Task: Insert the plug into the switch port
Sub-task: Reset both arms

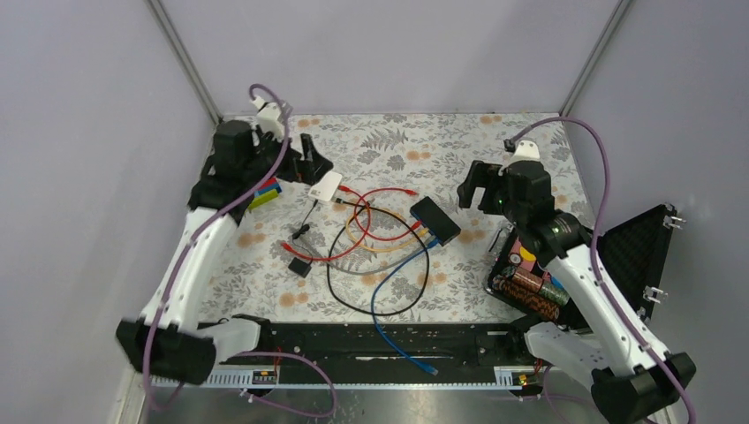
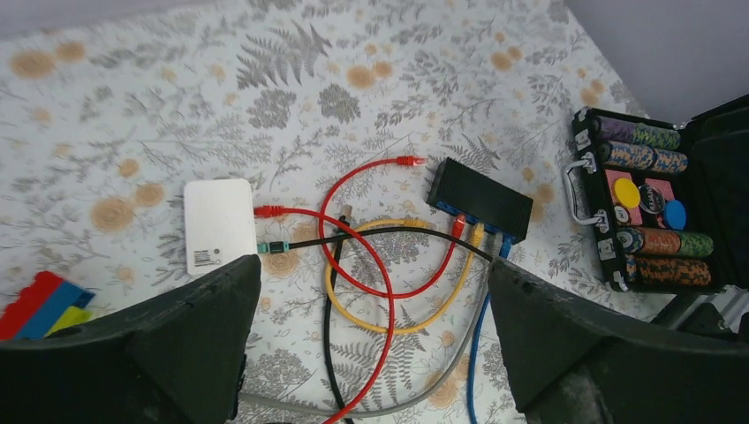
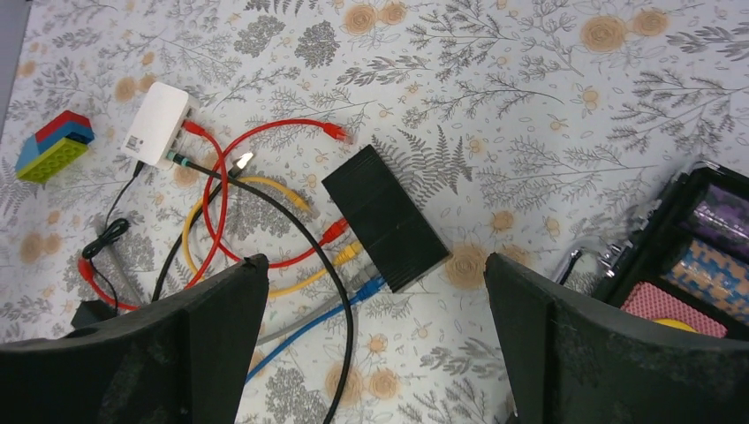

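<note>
From above, the black box (image 1: 435, 221) lies on the counter (image 1: 397, 132), between the left end effector (image 1: 313, 159) and the right end effector (image 1: 477, 193). In the left wrist view, its jaws stand wide apart and empty, and a loose red plug (image 2: 411, 161) lies near the box. The right wrist view shows wide, empty jaws too.

The flat black switch (image 2: 481, 199) lies at mid-table, set on a slant. Its port side (image 2: 484, 228) faces the arms, with red, yellow and blue leads (image 2: 477, 233) seated there. A loose red plug (image 2: 409, 160) lies just off its far corner, unplugged. A free port is hard to make out.
</note>
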You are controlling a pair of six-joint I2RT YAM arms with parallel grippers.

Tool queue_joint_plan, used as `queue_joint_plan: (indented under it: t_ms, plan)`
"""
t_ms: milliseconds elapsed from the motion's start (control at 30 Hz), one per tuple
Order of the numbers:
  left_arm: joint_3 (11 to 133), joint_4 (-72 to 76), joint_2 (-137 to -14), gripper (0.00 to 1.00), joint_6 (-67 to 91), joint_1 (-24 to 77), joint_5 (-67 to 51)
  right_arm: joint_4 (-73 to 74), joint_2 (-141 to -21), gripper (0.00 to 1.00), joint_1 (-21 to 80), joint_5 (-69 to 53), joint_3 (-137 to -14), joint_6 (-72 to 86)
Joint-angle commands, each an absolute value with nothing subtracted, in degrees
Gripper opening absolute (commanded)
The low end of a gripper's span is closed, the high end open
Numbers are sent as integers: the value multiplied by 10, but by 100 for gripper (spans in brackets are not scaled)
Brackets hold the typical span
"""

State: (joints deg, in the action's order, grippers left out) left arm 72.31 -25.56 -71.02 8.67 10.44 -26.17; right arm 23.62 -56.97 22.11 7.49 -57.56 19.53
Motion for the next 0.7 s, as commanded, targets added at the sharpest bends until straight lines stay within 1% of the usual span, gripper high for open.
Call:
queue_joint_plan:
  t_ms: [0, 100, 167, 233, 300, 400, 667]
  plan:
    - [656, -241, -613, 99, 68, 97, -264, 295, -495, 99, 224, 91, -588, 200]
    - [596, -203, -532, 99, 84, 96, -262, 316, -456, 99, 224, 92, -581, 204]
    - [544, -146, -481, 99, 100, 97, -275, 316, -435, 99, 224, 86, -571, 207]
    - [484, -102, -440, 99, 109, 96, -285, 319, -417, 99, 224, 89, -562, 212]
    - [450, -82, -409, 99, 110, 97, -277, 325, -411, 99, 224, 96, -561, 212]
    - [430, -80, -392, 99, 108, 97, -271, 329, -406, 100, 224, 105, -558, 210]
    - [438, -95, -395, 99, 109, 103, -274, 336, -388, 99, 224, 125, -547, 215]
